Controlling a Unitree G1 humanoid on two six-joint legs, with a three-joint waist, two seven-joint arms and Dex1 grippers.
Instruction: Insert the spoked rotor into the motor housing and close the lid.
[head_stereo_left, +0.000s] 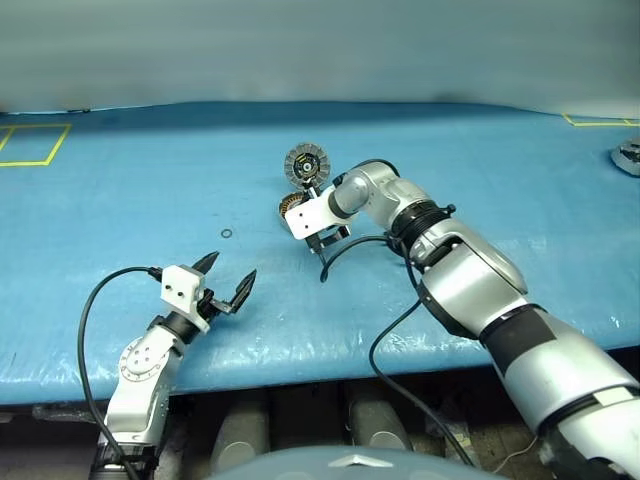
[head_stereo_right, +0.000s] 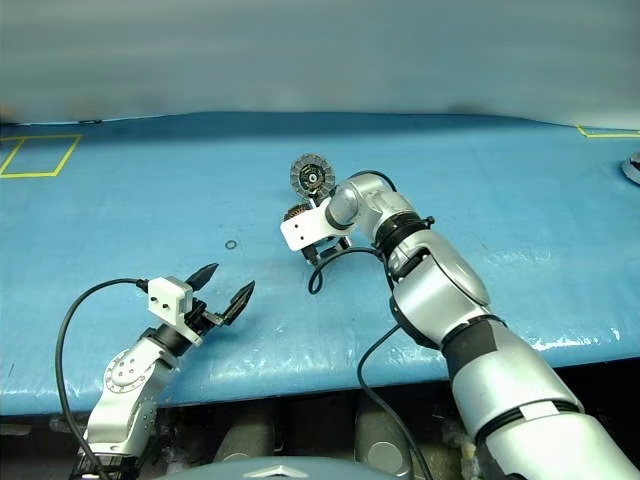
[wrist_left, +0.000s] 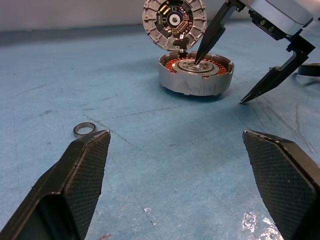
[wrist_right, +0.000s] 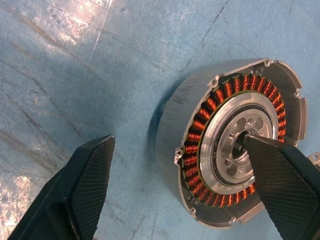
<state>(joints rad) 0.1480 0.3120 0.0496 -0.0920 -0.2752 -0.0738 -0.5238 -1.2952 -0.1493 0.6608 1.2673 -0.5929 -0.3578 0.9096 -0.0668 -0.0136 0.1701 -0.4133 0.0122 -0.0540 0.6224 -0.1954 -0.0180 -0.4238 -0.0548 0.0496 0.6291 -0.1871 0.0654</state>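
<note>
The step in hand, as we judge it, is gripping the housing by its wall with the right gripper. We take the rotor to be the large round silvery part at the table's far right; the small dark ring with a silvery rim lying flat on the table (head_stereo_left: 120, 190), well apart from the housing (wrist_left: 192, 86) and on its left, has no spokes. The housing sits on the table with its copper windings and silver hub showing, and the lid (wrist_left: 174, 22) stands upright behind it, open, inner face towards us. To do this well we would close the right gripper across the housing wall, one finger inside and one outside, rather than push at one edge, since the housing may skate on the covering. We would later lift the right gripper (wrist_left: 220, 82) clear of the hub before the rotor comes over, carry it level, and lower it squarely onto the hub before swinging the lid down. As for pose, the left arm lies low near the table's front edge, its gripper roughly level, pointing forward and to the right, jaws spread wide and empty, the ring just ahead of it. The right arm reaches in over the table, wrist bent steeply down. Its jaws are also wide and hold nothing: one finger (wrist_left: 212, 35) rests its tip at the hub's centre, and the other hangs outside the housing wall, near the table.
</note>
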